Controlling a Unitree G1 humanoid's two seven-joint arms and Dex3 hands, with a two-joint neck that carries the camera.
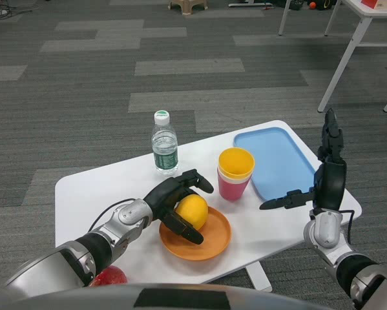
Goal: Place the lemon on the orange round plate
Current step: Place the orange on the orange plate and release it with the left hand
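The yellow lemon (193, 210) sits on the back part of the orange round plate (209, 244), near the table's front edge. My left hand (175, 200) wraps around it from the left, with fingers curved over its top and under its front. Whether the lemon rests on the plate or is held just above it, I cannot tell. My right hand (322, 175) hangs at the table's right edge, upright, fingers spread and holding nothing.
A water bottle (164, 147) stands behind the plate. Stacked yellow and pink cups (235, 173) stand to the plate's right rear, next to a blue tray (274, 160). A red fruit (109, 276) lies at the front left, by my left forearm.
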